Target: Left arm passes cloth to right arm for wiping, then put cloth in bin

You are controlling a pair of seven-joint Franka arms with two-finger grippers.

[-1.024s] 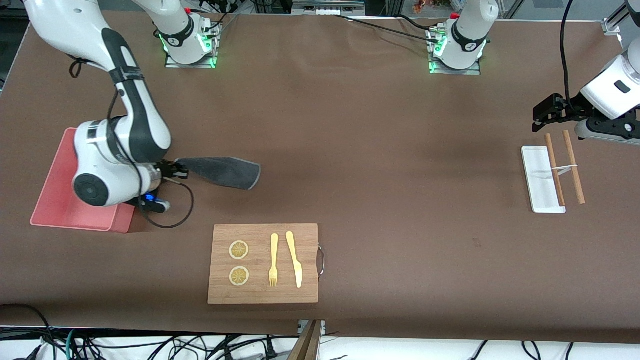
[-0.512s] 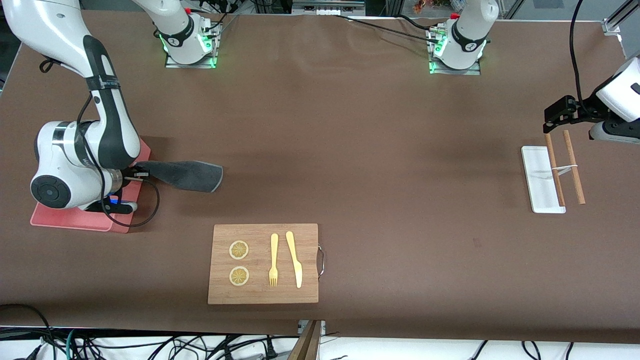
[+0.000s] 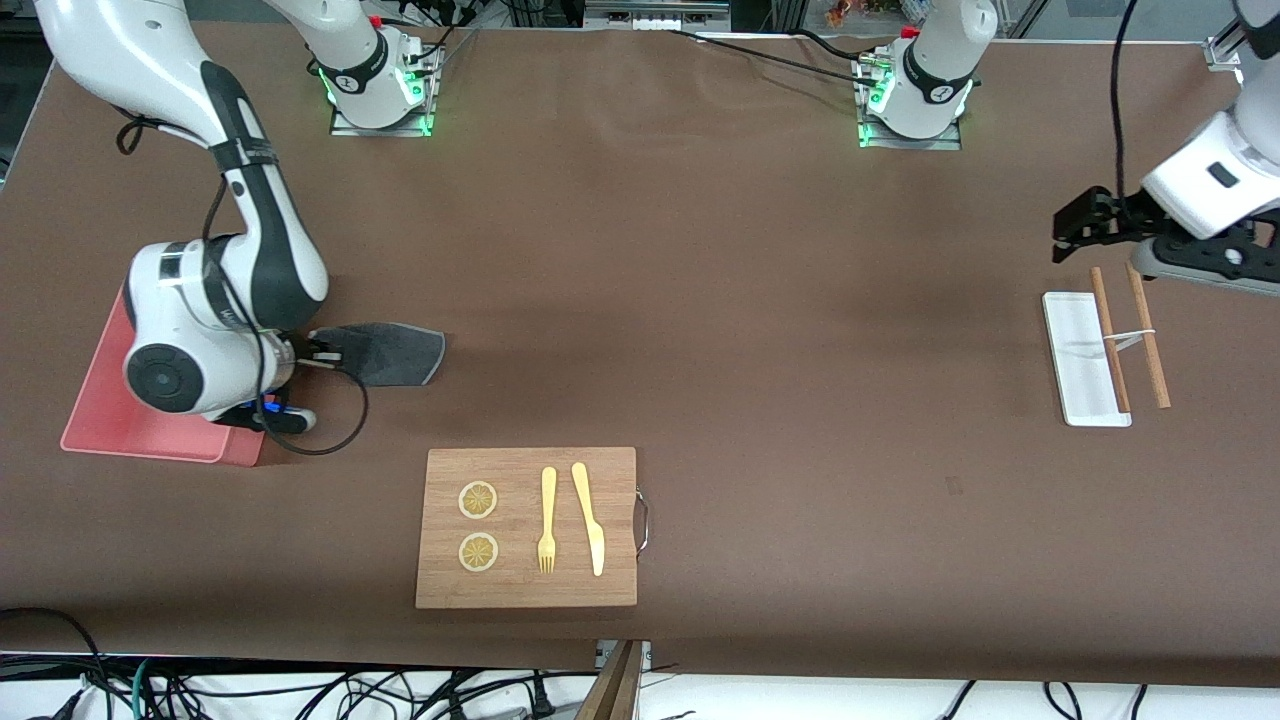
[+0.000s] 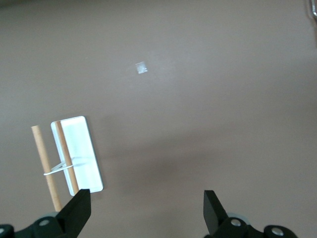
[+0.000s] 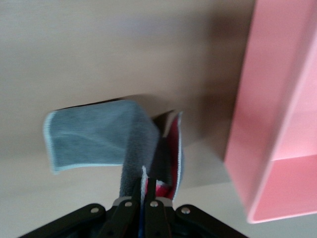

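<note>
Presently right gripper (image 3: pixel 318 350) (image 5: pixel 143 191) clamping fingers together on grey cloth (image 3: pixel 390 352) (image 5: pixel 94 139), cloth trailing flat on brown table (image 3: pixel 740 300) just beside pink bin (image 3: pixel 110 420) (image 5: pixel 277 109), at bin's 3 o'clock in front view. Right arm (image 3: pixel 235 290) leaning over bin. Left gripper (image 3: pixel 1075 222) (image 4: pixel 146 210) hovering with fingers spread wide, gripping nothing, at 12 o'clock of white tray (image 3: pixel 1075 350) (image 4: pixel 81 148) and two wooden sticks (image 3: pixel 1130 330) (image 4: pixel 47 163); left arm (image 3: pixel 1200 180) waiting. Wooden board (image 3: pixel 525 590) lying at cloth's 5 o'clock, carrying lemon slices (image 3: pixel 478 500), fork (image 3: pixel 547 520), knife (image 3: pixel 588 515).
</note>
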